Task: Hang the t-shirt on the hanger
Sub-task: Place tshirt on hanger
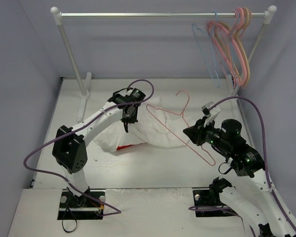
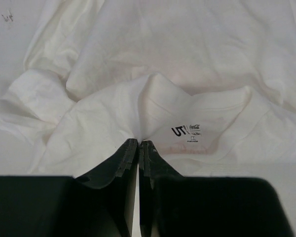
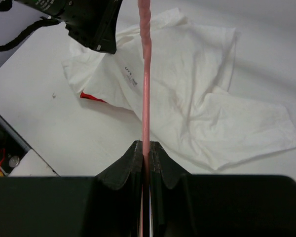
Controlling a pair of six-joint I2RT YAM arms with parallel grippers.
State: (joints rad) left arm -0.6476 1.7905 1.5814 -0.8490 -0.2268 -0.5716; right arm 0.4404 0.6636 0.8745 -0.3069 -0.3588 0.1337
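The left end effector is closed, its two fingers pinching a fold of the t-shirt just beside the neck label, so it has hold of the fabric at the collar. The right end effector is also closed, clamped on the thin pinkish-red wire hanger, which runs straight out ahead of its fingers.

The coming move turns on how the hanger lies to the collar. Its long axis reaches from the right end effector across the t-shirt towards the left end effector, and its far corner ends near that pinch. The hook points away from both arms. The garment lies crumpled on the surface between the two end effectors, one edge lifted by the left one. The left arm is nearer the collar, and the right carries the hanger over the body of the shirt.

Much is hard to read:
- The red print shows only as a sliver under a fold.
- I cannot tell whether the pinch takes one layer of the collar or both.
- The neck opening is not clearly visible.
- From above, the right end effector's body hides where it grips the wire.
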